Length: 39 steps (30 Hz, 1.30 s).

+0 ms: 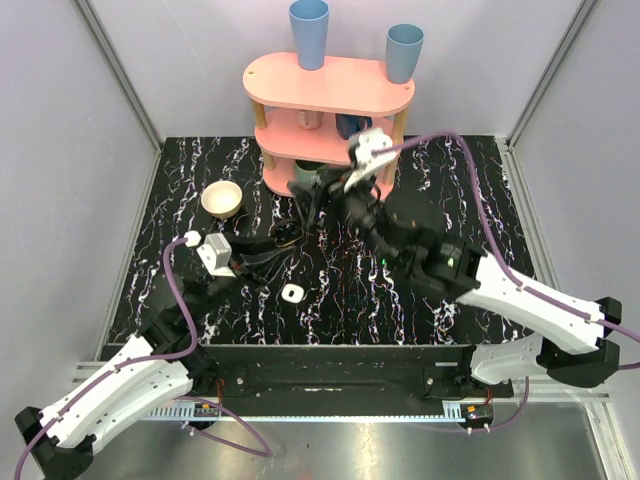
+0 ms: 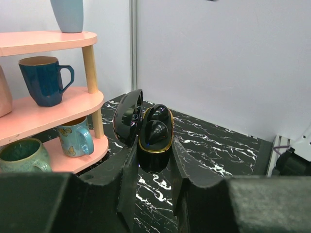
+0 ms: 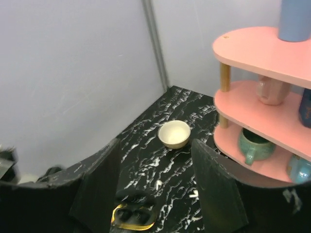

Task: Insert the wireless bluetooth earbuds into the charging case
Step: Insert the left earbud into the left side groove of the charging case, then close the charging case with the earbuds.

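Left claw (image 2: 153,162) grips the open black charging case (image 2: 155,136).

Readable text: none.
No letters, numbers, brand marks or labels legible in any view; checked pink shelf (image 1: 330,85), dark blue mug (image 2: 43,80), black case (image 2: 154,156), white arm shells (image 1: 530,300).

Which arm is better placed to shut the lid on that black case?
Probably right. The left gripper is shut on the black case, steadying it; the right gripper is open, empty, over the case, whose lid stands open.
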Available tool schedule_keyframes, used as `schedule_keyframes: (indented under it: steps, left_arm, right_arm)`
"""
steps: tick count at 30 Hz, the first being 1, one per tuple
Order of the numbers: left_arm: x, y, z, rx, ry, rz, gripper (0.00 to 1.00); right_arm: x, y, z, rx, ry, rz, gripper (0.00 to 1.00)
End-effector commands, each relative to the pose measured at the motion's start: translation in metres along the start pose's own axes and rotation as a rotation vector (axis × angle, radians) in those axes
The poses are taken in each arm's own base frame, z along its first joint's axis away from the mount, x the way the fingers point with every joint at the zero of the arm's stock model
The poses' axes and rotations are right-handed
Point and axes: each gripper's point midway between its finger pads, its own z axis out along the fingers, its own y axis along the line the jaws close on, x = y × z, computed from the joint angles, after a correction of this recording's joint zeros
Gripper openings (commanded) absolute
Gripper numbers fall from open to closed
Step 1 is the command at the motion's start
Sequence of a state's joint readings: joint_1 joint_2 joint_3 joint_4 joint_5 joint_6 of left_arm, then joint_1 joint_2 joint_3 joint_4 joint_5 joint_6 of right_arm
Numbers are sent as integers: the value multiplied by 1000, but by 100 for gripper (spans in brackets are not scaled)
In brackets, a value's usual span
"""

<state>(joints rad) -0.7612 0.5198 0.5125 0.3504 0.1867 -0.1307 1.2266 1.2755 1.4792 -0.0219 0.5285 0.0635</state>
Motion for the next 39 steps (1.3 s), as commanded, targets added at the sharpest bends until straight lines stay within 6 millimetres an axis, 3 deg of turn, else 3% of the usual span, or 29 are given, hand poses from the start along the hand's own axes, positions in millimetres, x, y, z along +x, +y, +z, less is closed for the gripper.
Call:
schedule_keyframes:
  steps: [1,3,10,18,25,39]
  left_arm:
    - [-21,-17,-2,92,-40,47,0]
    - [-20,-21,-1,117,-29,53,0]
    - [-21,-35,0,201,21,58,0]
    - [-23,-39,2,221,37,56,0]
    - [-25,-35,4,199,24,55,0]
    - [-22,-17,11,91,21,16,0]
  right_arm:
    - [33,-33,12,45,263,161,67]
    - [45,-39,18,57,309,180,67]
    - [82,-22,19,-31,466,229,68]
    - [103,-20,18,-43,512,235,67]
    - [112,-19,12,-62,542,228,67]
    - [107,-17,-5,-91,544,246,65]
